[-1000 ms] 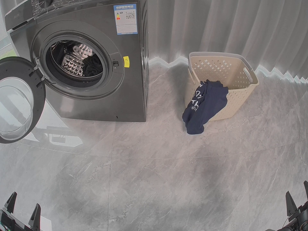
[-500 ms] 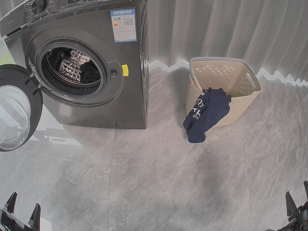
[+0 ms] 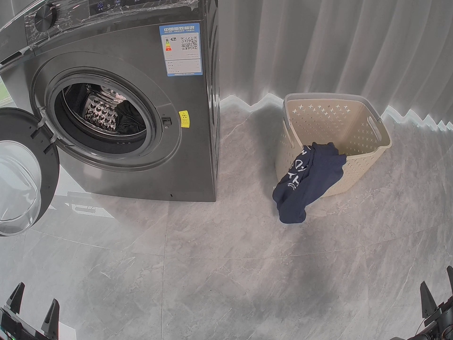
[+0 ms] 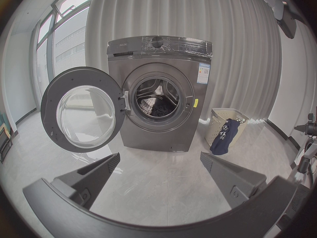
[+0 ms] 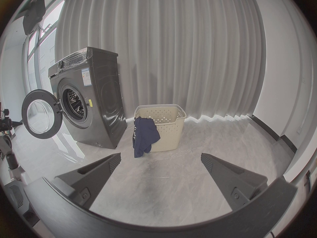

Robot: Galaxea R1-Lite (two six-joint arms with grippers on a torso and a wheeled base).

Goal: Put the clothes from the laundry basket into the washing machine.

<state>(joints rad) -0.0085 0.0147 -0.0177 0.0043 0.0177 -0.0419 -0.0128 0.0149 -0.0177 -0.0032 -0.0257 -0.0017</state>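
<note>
Your head camera is shifting: the washer, door open, and the basket are sitting lower in frame. A navy, white-printed shirt is hanging over the basket's near rim. The left end effector and right end effector are gaping wide, holding nothing.

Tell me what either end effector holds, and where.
Nothing: left end effector and right end effector are open, empty; the navy garment drapes over the laundry basket.

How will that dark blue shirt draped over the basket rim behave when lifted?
Probably floppy: the dark blue shirt drapes over the laundry basket rim, hanging in folds down its wall. Likely light, since the basket stands upright under it. Pinched at one spot, it would probably sag and trail.
</note>
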